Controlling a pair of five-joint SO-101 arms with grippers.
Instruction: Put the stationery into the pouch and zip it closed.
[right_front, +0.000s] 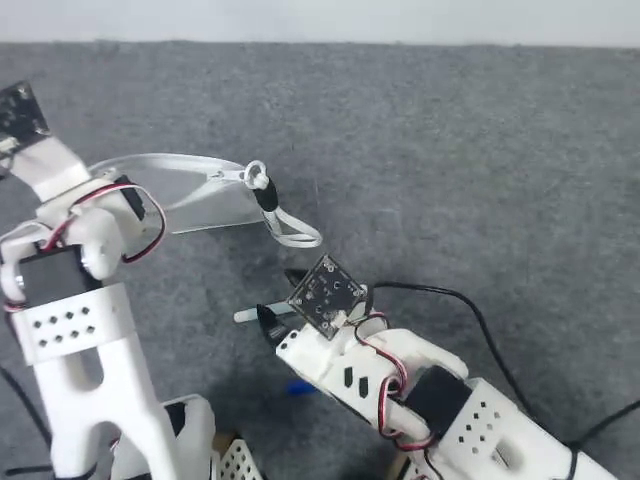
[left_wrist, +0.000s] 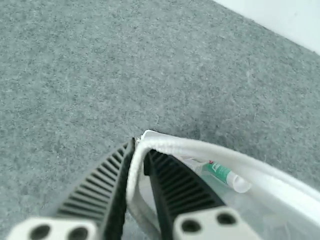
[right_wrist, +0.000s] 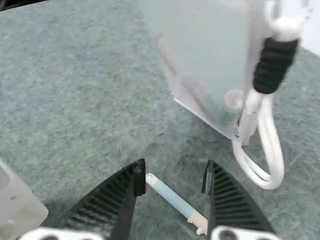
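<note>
Clear pouch (left_wrist: 210, 149) holds 1 tube (left_wrist: 223, 175), possibly glue.

Pouch (right_front: 205, 195) clear, frosty, white zip edge. Strap (right_front: 290, 232) white, black collar. Pen (right_wrist: 172, 199) pale blue, cream tip. Tube (left_wrist: 222, 175) green-white, clear cap. Table (right_front: 480, 170) grey, speckled. Black ribbed, white-bodied: left gripper (left_wrist: 139, 160), right gripper (right_wrist: 174, 175).

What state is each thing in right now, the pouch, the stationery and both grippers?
pouch, clear, mouth looks unzipped, rim gripped at one end.
left gripper, shut on the pouch's rim.
tube, lying inside the pouch.
pen, flat on the mat, outside the pouch, not gripped.
right gripper, open, above the pen.
strap, attached at the zip pull, loop hanging above the mat.
</note>
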